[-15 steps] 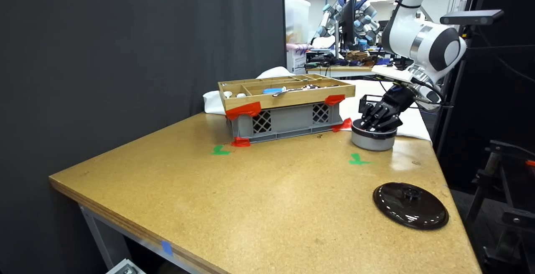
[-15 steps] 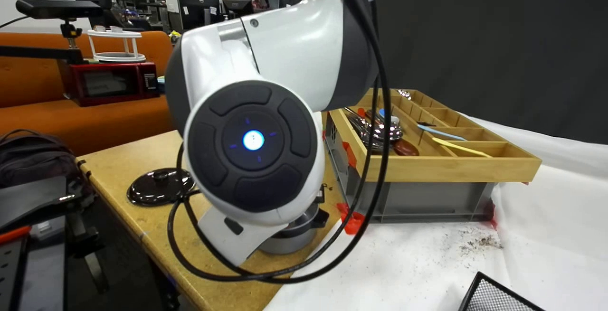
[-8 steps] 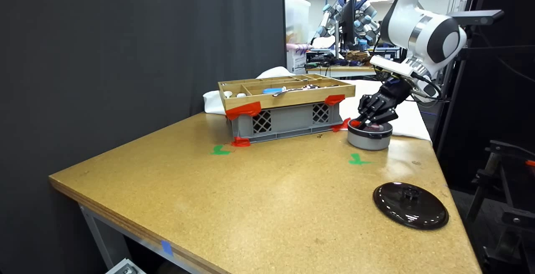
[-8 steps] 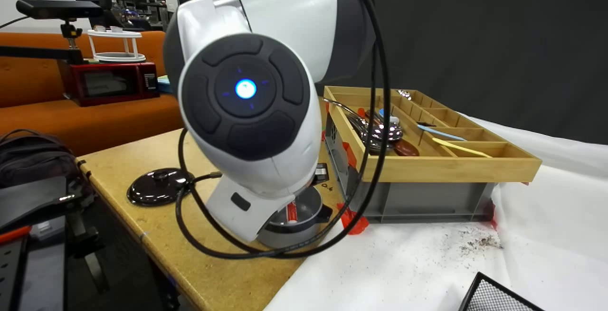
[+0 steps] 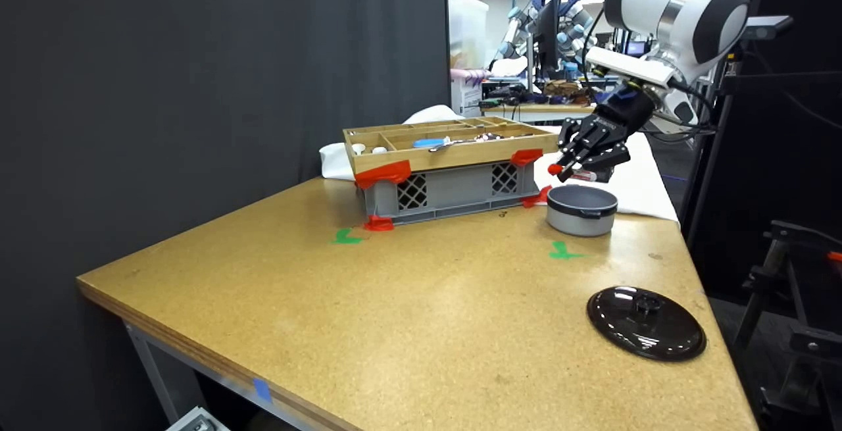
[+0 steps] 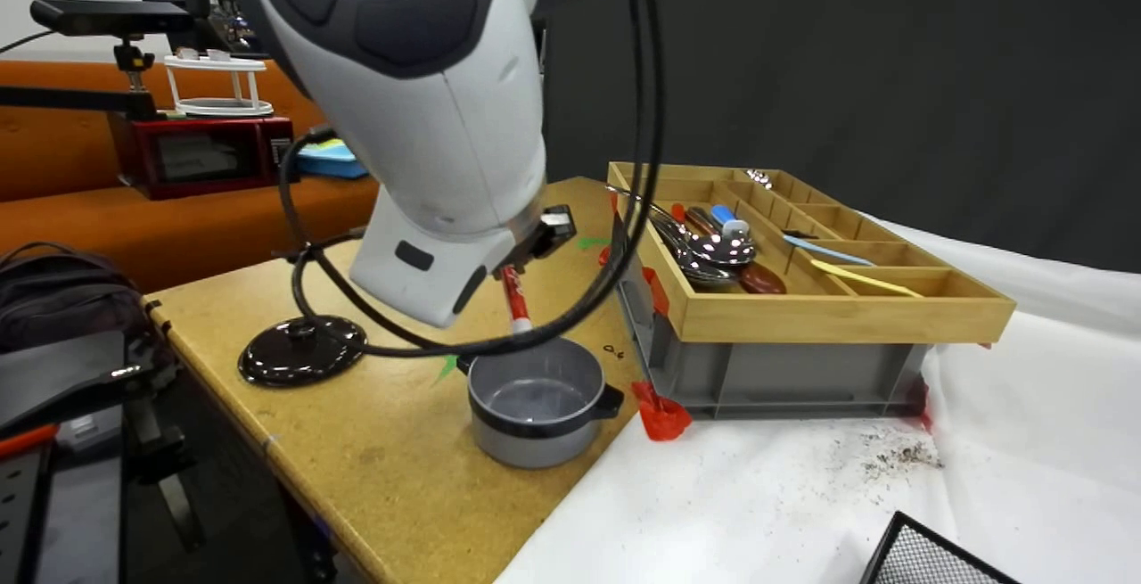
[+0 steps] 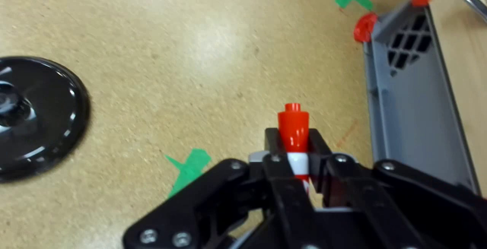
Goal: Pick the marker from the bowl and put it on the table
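Marker (image 6: 516, 299) up, and you've got it: your hand (image 7: 294, 139) is narrowed on its red end (image 7: 293, 128), holding it above the grey two-handled bowl (image 5: 580, 225), far right in an exterior view. Pick looks done, so placing seems your step now. Next calls for going left and near, clear of the bowl, then lowering until the marker lies on the bench (image 5: 368, 312) before you release. Wrist view gives you that red end between both fingertips (image 7: 318, 142); an exterior view hides them behind the arm (image 6: 446, 138), yet catches the whitish end (image 6: 521, 325) and looks down into the bowl.
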Motion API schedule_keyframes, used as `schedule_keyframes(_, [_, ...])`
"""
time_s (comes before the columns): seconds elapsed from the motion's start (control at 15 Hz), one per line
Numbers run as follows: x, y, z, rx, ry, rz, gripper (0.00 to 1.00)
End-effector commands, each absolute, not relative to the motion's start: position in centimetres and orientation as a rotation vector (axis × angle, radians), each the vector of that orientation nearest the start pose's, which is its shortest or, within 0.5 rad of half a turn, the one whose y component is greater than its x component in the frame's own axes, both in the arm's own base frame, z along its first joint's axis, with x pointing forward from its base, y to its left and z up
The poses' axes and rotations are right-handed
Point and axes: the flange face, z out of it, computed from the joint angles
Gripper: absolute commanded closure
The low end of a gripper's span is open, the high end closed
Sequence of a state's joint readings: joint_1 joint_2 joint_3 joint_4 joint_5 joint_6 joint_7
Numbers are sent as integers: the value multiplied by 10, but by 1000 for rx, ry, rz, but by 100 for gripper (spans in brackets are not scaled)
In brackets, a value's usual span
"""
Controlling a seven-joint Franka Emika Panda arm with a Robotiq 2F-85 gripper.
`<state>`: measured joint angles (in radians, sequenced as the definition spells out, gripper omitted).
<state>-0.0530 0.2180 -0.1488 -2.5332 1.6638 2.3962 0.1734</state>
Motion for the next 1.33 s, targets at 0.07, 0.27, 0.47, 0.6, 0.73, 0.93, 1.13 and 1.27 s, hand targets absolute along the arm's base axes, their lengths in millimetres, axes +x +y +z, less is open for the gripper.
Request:
schedule_keyframes(0.07, [410,14,185,-1624,1703,353,95])
schedule_keyframes(0.27, [415,83,176,-1777,1603,402,95])
schedule_keyframes(0.47, [426,114,153,-1891,1581,384,95])
schedule_keyframes(0.6, [440,116,135,-1923,1582,342,95])
schedule_keyframes(0.73, [455,112,117,-1938,1584,302,95])
schedule_keyframes(0.93, [467,109,97,-1956,1604,281,95])
schedule_keyframes(1.13, [472,109,86,-1977,1628,265,50])
schedule_keyframes(1.27, [474,110,84,-1984,1635,255,35])
